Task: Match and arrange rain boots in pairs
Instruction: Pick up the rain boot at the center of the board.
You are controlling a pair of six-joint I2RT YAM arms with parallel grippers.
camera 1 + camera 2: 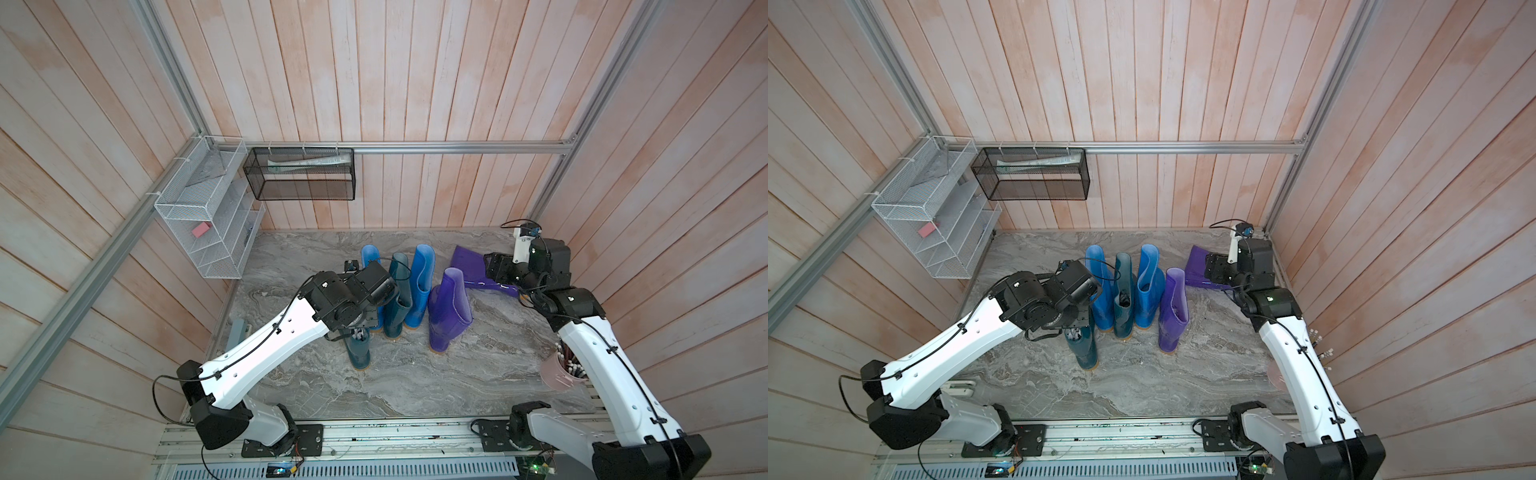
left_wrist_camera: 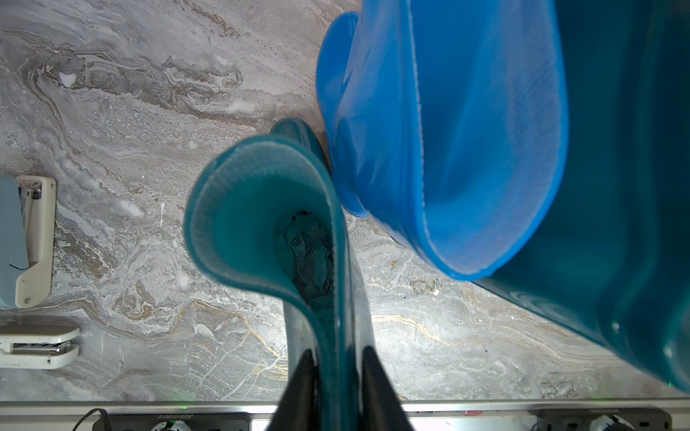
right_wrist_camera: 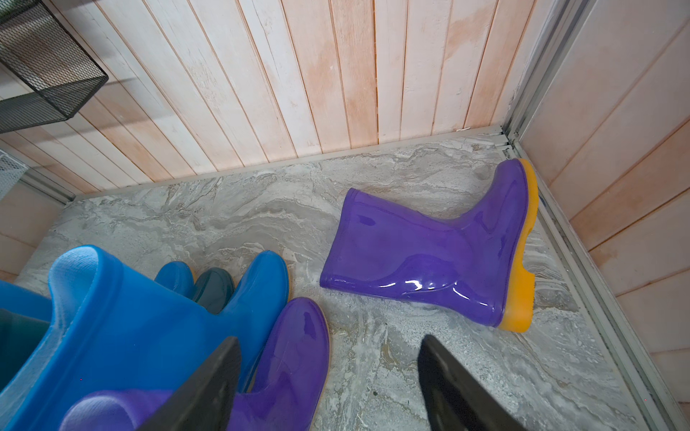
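Left wrist: left gripper is pinching the near teal boot at the cuff, likely for carrying beside the other teal boot; right gripper is hanging spread near the fallen purple boot.

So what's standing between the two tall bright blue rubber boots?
A tall dark teal rubber boot stands upright between them, close against both, seen in both top views.

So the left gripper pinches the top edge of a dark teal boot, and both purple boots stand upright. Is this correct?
Not quite: only one purple boot stands upright. The other purple boot lies on its side near the corner, as the right wrist view shows. The left gripper does pinch the top edge of a dark teal boot.
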